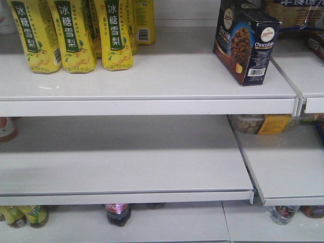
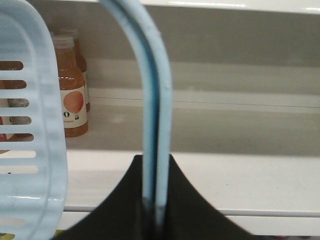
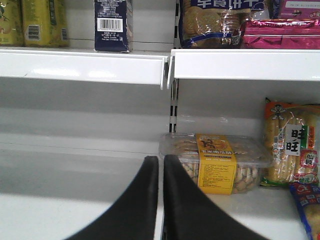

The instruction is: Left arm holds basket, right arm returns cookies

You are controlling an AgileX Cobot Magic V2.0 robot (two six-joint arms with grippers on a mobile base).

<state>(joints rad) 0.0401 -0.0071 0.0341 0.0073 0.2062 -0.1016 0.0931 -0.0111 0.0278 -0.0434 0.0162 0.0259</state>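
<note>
Cookies [image 1: 246,43]: dark navy/brown carton, "Chocolate" lettering, round logo up top, white barcode on side panel. Stands upright on top shelf [image 1: 147,83], R end, w/ nothing gripping it. Yellow bottles [image 1: 76,33] w/ "冰糖雪梨" labels well apart at L of same shelf. Left pincer [image 2: 152,210] clamped on basket [image 2: 27,125] strap handle [image 2: 155,100]; basket light blue, slotted wall. Right pincer [image 3: 161,200] narrow, tips nearly touching, empty, at lower shelf near clear biscuit tub [image 3: 215,162] w/ yellow label.

Top shelf [image 1: 152,81]: open span between yellow bottles [image 1: 76,35] at left and cookie carton [image 1: 245,43] at right, middle shelf [image 1: 126,167] bare except for bottles at left end, snack tub [image 3: 215,162] blocking beyond divider.
</note>
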